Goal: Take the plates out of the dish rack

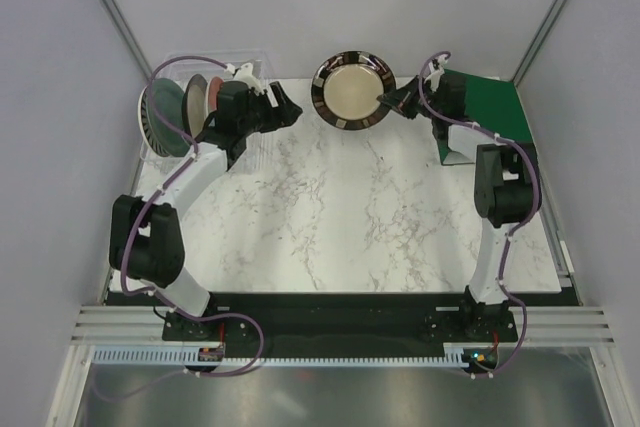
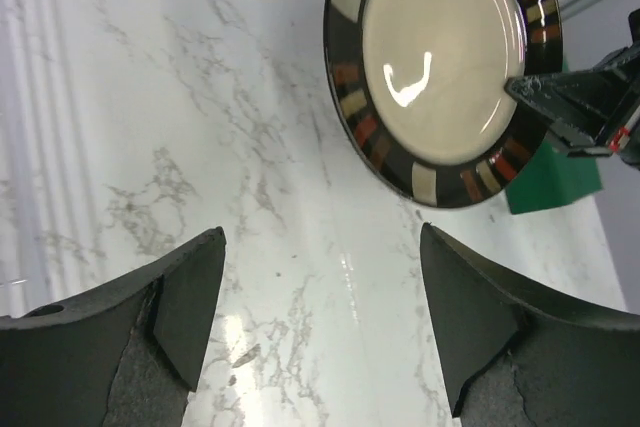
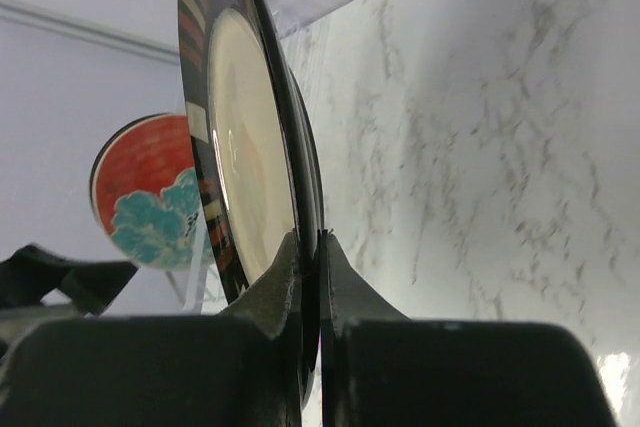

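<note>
While the right gripper pinches its dark banded rim, we see the cream plate to the right of the dish rack, on edge in the right wrist view; its glossy round face is turned toward the left gripper, whose jaws gape wide and empty; the red plate, teal plate and striped plate stand upright in the clear ribbed rack.

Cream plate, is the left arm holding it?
No, the right fingers clamp the cream plate by its rim; the left fingers are open.

overhead view looks straight down; both close wrist views share the cream plate.
</note>
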Controlling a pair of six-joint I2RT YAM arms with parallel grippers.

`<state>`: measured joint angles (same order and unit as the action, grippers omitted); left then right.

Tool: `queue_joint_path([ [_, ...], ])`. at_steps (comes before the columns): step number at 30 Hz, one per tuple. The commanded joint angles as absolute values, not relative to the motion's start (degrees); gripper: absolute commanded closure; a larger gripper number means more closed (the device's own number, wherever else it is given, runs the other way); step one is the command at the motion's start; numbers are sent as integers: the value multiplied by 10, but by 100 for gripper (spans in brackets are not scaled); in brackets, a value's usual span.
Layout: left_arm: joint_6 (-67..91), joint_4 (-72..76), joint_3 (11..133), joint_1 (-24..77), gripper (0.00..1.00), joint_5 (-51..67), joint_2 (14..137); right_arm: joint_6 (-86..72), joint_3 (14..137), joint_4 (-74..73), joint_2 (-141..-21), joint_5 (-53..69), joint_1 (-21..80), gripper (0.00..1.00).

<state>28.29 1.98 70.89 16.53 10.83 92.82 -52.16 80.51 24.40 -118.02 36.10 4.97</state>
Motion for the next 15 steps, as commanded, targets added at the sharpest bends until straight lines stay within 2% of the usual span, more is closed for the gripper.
queue_joint_path([
  [1, 197, -13, 721, 167, 15, 16, 873, -519, 940, 211, -1251, 346, 54, 100],
  [8, 112, -23, 729, 166, 12, -97, 837, -519, 1073, 131, -1369, 318, 54, 100],
  [9, 102, -22, 732, 164, 10, -108, 838, -519, 1096, 122, -1378, 318, 54, 100],
  [15, 83, -45, 759, 152, 9, -143, 870, -526, 1151, 98, -1436, 316, 54, 100],
])
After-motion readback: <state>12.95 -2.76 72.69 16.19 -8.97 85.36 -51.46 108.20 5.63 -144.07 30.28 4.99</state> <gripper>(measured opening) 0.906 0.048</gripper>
